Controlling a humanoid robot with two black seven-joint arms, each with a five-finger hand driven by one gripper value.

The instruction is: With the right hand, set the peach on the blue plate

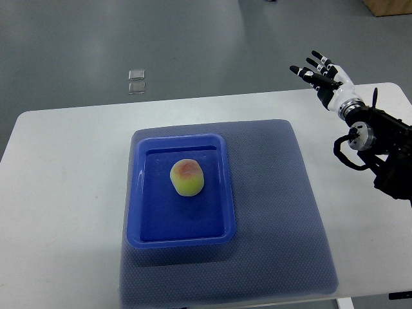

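A yellow-green peach (187,177) with a red blush lies inside the blue rectangular plate (145,219), a little above its middle. My right hand (318,74) is raised at the upper right, far from the plate, above the table's far edge. Its fingers are spread and hold nothing. The black right arm (380,145) comes in from the right edge. The left arm does not show.
The plate rests on a dark grey-blue mat (283,212) that covers the middle of the white table (58,193). Two small clear squares (136,81) lie on the grey floor beyond the table.
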